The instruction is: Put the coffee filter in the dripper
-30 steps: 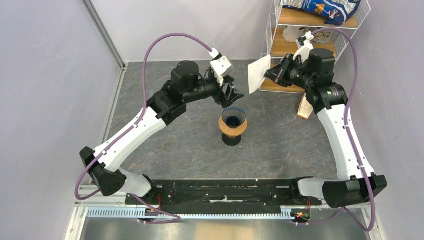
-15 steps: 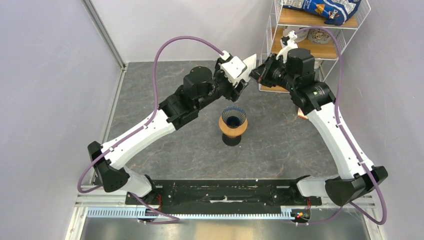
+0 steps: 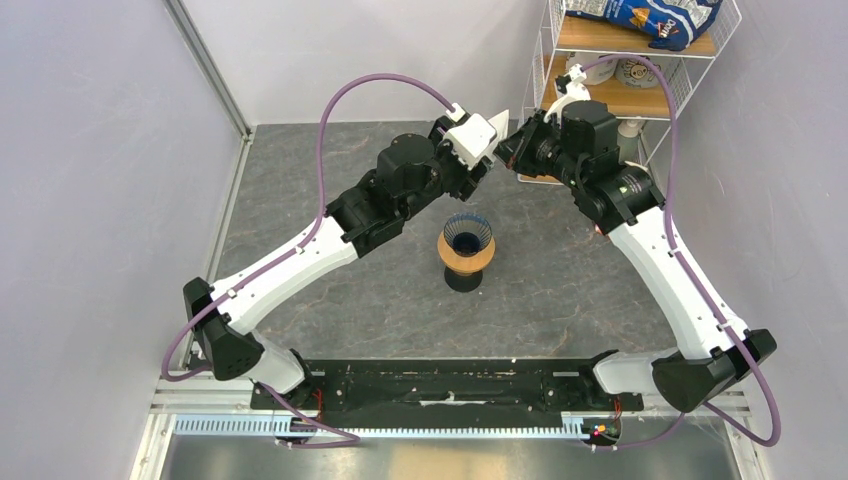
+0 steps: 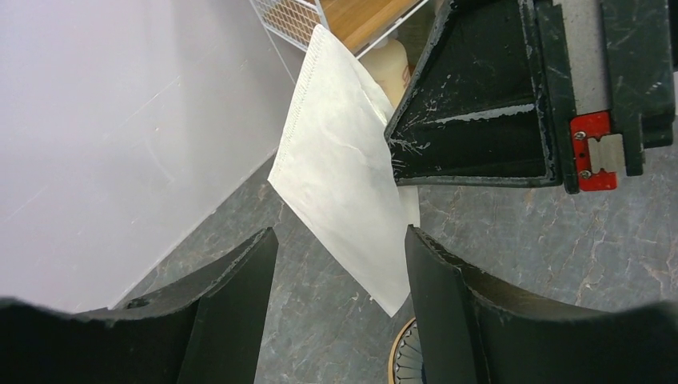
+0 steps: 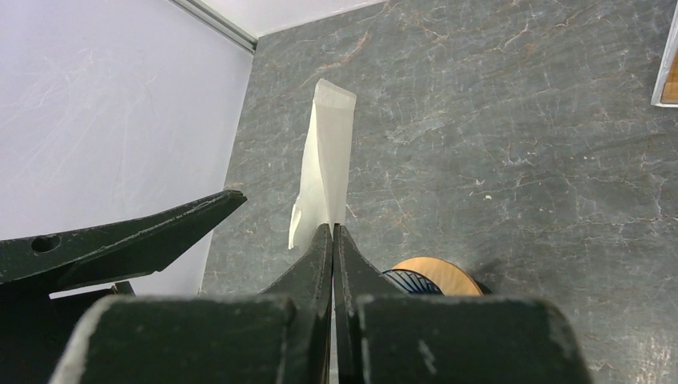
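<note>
Sitting mid-way across the grey marbled bench [image 3: 330, 270], nearest the arm bases: small dark-blue ribbed cone dripper [image 3: 467, 232], mouth facing up. It is resting in a flat orange ring [image 3: 466, 263], which is capping a dark flared vessel [image 3: 463, 282]. The dripper is showing nothing inside, so no paper is in it yet. The stack is standing upright and apart from both arms, so I'd judge it open to loading from above.

Past the dripper, both arms are meeting in the air. Here the right fingers [image 5: 316, 264] are pinching together on one end of the thin white paper coffee filter [image 5: 328, 160]. They are holding it off the bench, pressed flat rather than opened into a cone. Opposite, the left fingers [image 4: 232, 312] are standing apart, facing the filter's broad side. In the left wrist view the paper is hanging across the gap between them; I can't tell if either is touching it. My read: left is lining up to take or spread the paper, since a flat filter isn't going to seat in the cone.

Farthest back right: white wire rack with wooden shelves [image 3: 640, 100], carrying a blue snack bag [image 3: 650, 15] on top. Pale items are sitting below, too small to identify.
</note>
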Motion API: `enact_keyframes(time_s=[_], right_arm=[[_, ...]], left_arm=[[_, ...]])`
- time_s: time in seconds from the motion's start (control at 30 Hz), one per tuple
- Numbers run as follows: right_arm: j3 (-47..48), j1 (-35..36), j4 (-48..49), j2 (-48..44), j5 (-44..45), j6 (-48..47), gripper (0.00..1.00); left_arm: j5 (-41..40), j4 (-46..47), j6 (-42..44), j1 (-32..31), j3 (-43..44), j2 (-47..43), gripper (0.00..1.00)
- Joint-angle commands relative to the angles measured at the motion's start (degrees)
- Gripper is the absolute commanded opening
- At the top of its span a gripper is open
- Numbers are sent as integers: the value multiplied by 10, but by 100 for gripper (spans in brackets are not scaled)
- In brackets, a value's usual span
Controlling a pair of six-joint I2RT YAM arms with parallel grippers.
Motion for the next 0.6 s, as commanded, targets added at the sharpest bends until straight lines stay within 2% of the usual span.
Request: enact_keyframes(time_s=[0.0,0.17,0.3,0.57], right_arm=[[20,6,0,-5,22,-3,0],[20,10,-3,-2,29,-4,0],[18,11,-6,-1,42,-4,0],[10,12,-2,-2,40,-3,0]], left_arm=[[-22,14,16,-3,12,0,67],[-43,11,12,-2,19,9,67],[2,19,-2,-3,5,-7,67],[41,11,-14,-6,7,-8,67]])
